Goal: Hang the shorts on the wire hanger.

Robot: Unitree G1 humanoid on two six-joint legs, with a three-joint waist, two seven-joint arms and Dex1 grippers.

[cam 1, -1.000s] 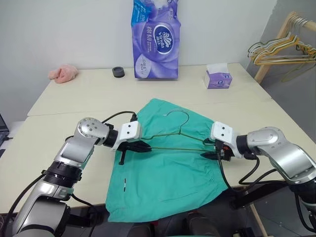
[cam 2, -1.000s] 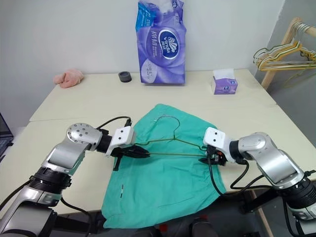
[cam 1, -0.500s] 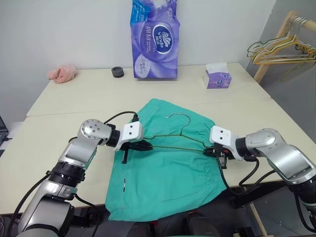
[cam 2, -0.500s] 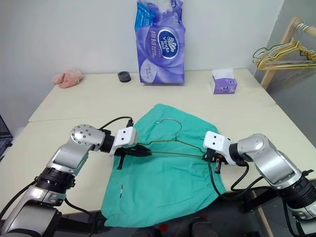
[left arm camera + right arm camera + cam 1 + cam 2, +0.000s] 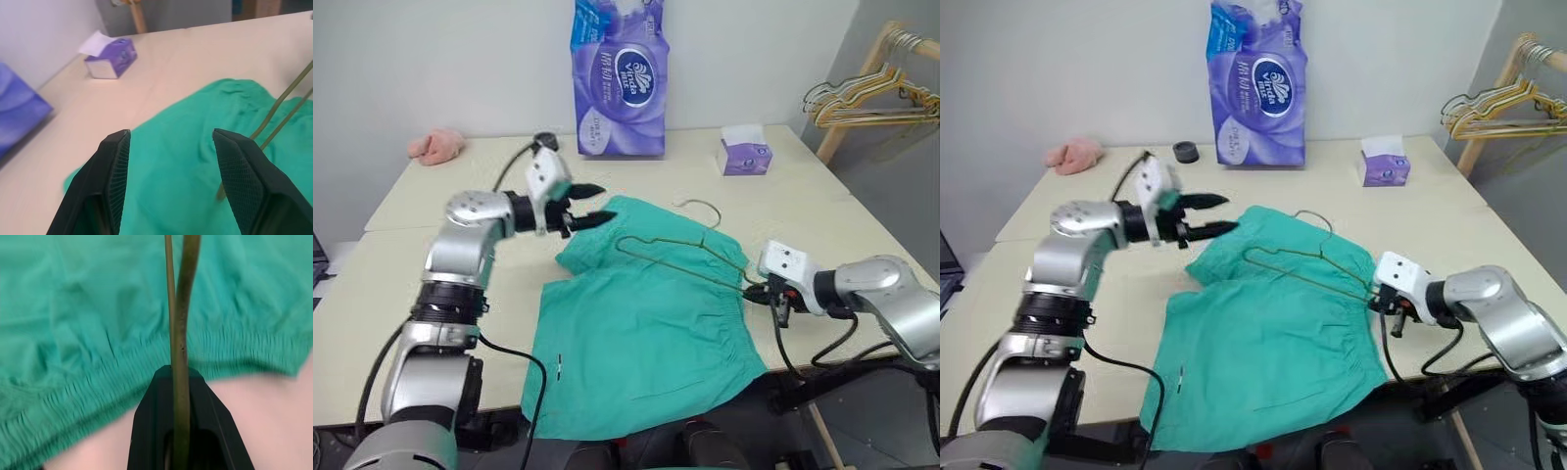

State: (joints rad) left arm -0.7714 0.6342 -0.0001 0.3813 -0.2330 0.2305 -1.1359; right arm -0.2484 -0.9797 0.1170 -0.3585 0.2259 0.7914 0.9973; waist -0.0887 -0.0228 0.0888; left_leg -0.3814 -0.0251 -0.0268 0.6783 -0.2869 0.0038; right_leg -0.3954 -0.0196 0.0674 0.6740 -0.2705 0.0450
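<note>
The teal-green shorts (image 5: 646, 328) lie spread on the table (image 5: 440, 284), their waistband toward my right arm. The thin wire hanger (image 5: 680, 257) rests slanted across their far half, its hook (image 5: 700, 204) pointing to the back. My right gripper (image 5: 761, 290) is shut on the hanger's right corner, at the waistband edge; the right wrist view shows the wire (image 5: 178, 328) clamped in the jaws. My left gripper (image 5: 597, 204) hangs open and empty above the shorts' far left corner, with fabric (image 5: 195, 161) below its fingers (image 5: 110, 166).
A tall purple tissue pack (image 5: 620, 78) stands at the table's back, with a black roll (image 5: 1188, 152) to its left. A small purple tissue box (image 5: 745, 155) sits back right and a pink cloth lump (image 5: 436, 145) back left. A wooden rack with several hangers (image 5: 867, 93) stands off to the right.
My left gripper let go of the hanger, opened, and rose toward the back. My right gripper pulled the hanger to the right; the hanger swung and the shorts' far left corner bunched.
</note>
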